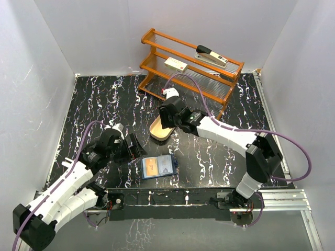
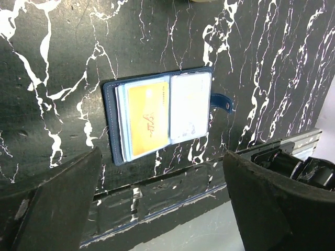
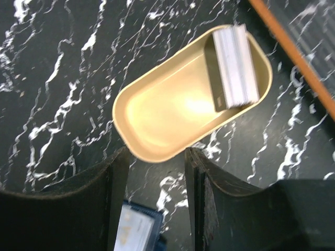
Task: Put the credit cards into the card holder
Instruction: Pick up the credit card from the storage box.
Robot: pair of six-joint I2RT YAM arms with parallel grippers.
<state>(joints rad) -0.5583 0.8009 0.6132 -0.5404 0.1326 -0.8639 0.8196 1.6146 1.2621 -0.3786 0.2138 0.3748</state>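
Observation:
The card holder [image 2: 159, 117] lies open on the black marble table, an orange card in its left pocket and a whitish card in its right one. My left gripper [image 2: 162, 209] stands wide open just short of it, holding nothing; from above, the left gripper [image 1: 133, 146] is left of the card holder [image 1: 158, 167]. A stack of pale credit cards [image 3: 235, 65] rests at one end of the tan oval tray [image 3: 167, 110]. Above the tray's near end hangs my right gripper [image 3: 157, 178], open and empty. In the top view the right gripper [image 1: 167, 123] covers only the far part of the tray [image 1: 156, 134].
An orange wire rack [image 1: 191, 65] stands at the back, with a cream box with a red label [image 1: 176, 65] and a stapler [image 1: 211, 55] on its shelves. White walls close in the table on three sides. A metal rail [image 1: 282, 196] runs along the near edge.

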